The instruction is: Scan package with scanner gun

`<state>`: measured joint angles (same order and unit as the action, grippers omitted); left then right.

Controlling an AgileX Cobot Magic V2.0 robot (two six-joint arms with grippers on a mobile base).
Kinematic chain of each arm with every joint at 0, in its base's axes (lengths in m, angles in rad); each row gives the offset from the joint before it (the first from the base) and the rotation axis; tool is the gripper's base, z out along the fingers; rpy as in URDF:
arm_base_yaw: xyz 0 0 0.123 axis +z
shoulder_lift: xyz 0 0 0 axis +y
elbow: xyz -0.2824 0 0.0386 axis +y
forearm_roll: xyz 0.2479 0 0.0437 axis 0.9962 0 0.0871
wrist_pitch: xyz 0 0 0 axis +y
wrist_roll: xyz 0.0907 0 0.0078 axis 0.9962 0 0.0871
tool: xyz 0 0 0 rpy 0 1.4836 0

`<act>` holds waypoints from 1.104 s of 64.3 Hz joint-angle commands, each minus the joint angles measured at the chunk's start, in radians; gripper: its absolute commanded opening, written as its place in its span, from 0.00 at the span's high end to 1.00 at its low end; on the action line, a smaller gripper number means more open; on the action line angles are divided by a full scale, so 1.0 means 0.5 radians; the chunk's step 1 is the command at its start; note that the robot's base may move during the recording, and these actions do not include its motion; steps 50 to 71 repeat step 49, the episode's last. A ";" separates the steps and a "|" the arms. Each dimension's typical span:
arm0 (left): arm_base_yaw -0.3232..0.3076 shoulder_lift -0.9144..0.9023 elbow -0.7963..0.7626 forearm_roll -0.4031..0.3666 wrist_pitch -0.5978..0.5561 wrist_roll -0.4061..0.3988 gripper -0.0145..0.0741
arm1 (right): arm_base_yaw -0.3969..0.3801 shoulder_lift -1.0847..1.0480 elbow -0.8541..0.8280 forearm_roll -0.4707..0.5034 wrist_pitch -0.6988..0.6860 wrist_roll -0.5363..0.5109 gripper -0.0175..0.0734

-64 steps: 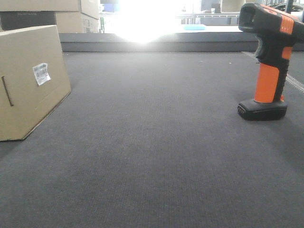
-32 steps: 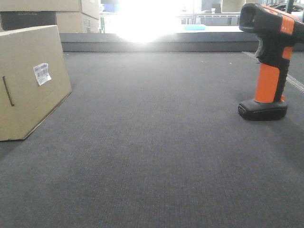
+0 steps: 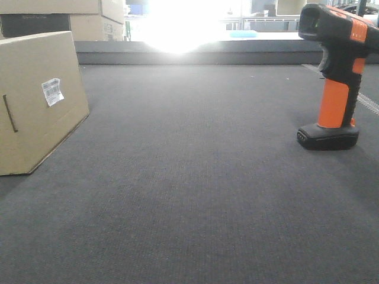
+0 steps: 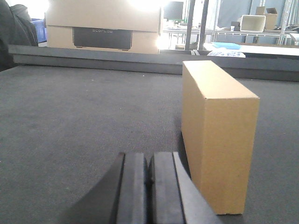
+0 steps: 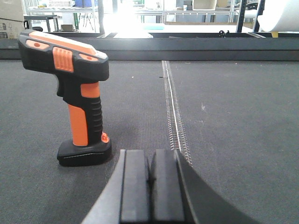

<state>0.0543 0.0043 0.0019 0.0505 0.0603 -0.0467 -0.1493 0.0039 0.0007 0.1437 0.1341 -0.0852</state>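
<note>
While both grippers rest low over the mat, nothing is held.
Package: a plain tan cardboard box [image 3: 38, 100] at the far left of the front view, standing on the dark grey mat [image 3: 195, 177]. Its face carries a small white barcode label [image 3: 52, 92] and a thin dark slot mark [image 3: 9, 113] near the left edge.
Left gripper: [image 4: 149, 186] black pads pressed together, gripping nothing; the box stands just beside it, to its right in the wrist view.
Right gripper: [image 5: 150, 184] pads likewise closed together and empty, with the scanner ahead and to its left, apart from it.
Scanner: pistol-shaped [image 3: 334, 77], upright on its flat black base at the far right, well apart from the box; orange handle, black head with an orange stripe.
Seam: a metal zipper-like strip [image 5: 174, 116] running along the mat, right of the scanner.
</note>
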 commanded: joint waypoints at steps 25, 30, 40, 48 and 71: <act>0.006 -0.009 -0.004 -0.005 -0.047 0.004 0.96 | -0.012 -0.008 -0.001 -0.016 -0.058 0.003 0.98; 0.006 -0.009 -0.004 -0.005 -0.047 0.004 0.96 | -0.012 -0.008 -0.001 -0.016 -0.058 0.003 0.98; 0.006 -0.009 -0.004 -0.005 -0.047 0.004 0.96 | -0.012 -0.008 -0.001 -0.016 -0.058 0.003 0.98; 0.006 -0.009 -0.004 -0.005 -0.047 0.004 0.96 | -0.012 -0.008 -0.001 -0.016 -0.058 0.003 0.98; 0.006 -0.009 -0.004 -0.005 -0.047 0.004 0.96 | -0.012 -0.008 -0.001 -0.016 -0.058 0.003 0.98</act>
